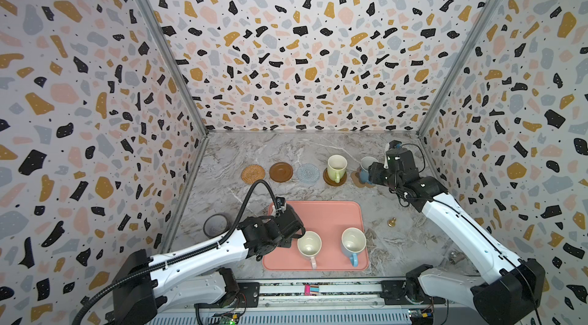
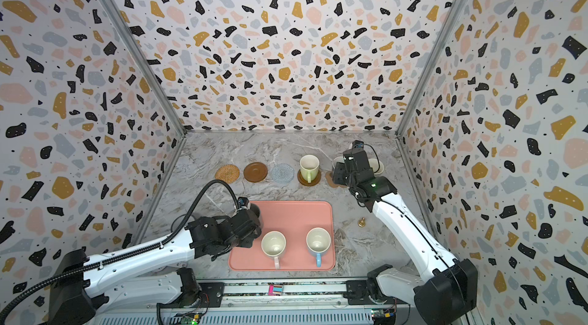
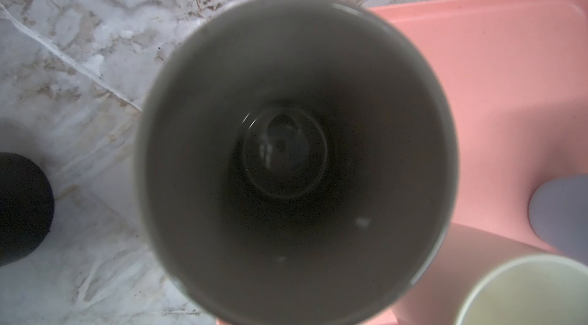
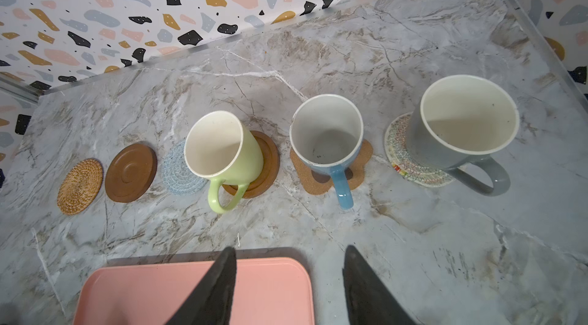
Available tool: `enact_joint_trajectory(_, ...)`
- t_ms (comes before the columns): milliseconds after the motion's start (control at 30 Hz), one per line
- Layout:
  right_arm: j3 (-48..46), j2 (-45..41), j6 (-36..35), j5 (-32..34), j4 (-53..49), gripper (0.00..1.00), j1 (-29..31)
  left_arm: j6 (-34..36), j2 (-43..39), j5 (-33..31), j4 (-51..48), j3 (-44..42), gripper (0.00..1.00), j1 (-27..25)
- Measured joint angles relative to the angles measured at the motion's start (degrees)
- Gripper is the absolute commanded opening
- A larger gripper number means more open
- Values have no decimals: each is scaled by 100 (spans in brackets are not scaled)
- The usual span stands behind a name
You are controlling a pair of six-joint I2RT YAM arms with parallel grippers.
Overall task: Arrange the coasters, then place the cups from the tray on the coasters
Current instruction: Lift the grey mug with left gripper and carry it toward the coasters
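Top views both show the salmon-pink tray (image 1: 331,212) at lower centre, its near edge close to the front rail. On its lower half the pale pink mug (image 1: 309,244) and a blue tray mug (image 1: 353,242) stand apart, handles toward the bottom of the frame. The tray's upper right is bare. The left gripper (image 1: 288,221) sits over the tray's upper left corner, jaws together on the dark grey mug (image 3: 296,155). That mug fills the left wrist view and hides the fingers. The pink mug stands just right of this gripper.

Across mid-frame runs the coaster row. The tan woven coaster (image 1: 253,174), brown wooden disc (image 1: 281,171) and blue-grey woven coaster (image 1: 308,174) lie bare, close together. Rightward, the light green mug (image 1: 336,166) stands on a second wooden disc (image 4: 267,161). The blue mug (image 4: 326,135) is on the paw coaster (image 4: 300,164), and the light grey mug (image 4: 461,123) is on the cream woven coaster (image 4: 401,155).

The right gripper (image 4: 289,248) hovers before the blue mug, jaws apart with nothing between. Its arm covers the row's right end in both top views. Open marble separates row and tray, with more behind the row up to the back wall. A small brass bell (image 1: 392,221) stands right of the tray, clear of everything.
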Motion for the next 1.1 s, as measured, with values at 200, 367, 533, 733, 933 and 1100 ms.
enact_joint_trajectory(200, 0, 0, 0, -15, -4, 56, 0, 374, 426, 79, 170, 369, 8, 326)
enact_joint_trajectory(367, 0, 0, 0, -37, -7, 56, -11, 643, 682, 232, 334, 603, 9, 619)
enact_joint_trajectory(533, 0, 0, 0, -76, -24, 56, -22, 883, 984, 369, 457, 866, 8, 964)
enact_joint_trajectory(733, -7, -35, 20, -85, -61, 56, -28, 1121, 1427, 529, 686, 1187, 8, 1274)
enact_joint_trajectory(933, -11, -129, 44, -90, -105, 56, -48, 1388, 1991, 629, 831, 1674, 8, 1445)
enact_joint_trajectory(1100, -20, -140, 92, -103, -166, 56, -55, 1480, 2339, 638, 1054, 1958, 8, 1528)
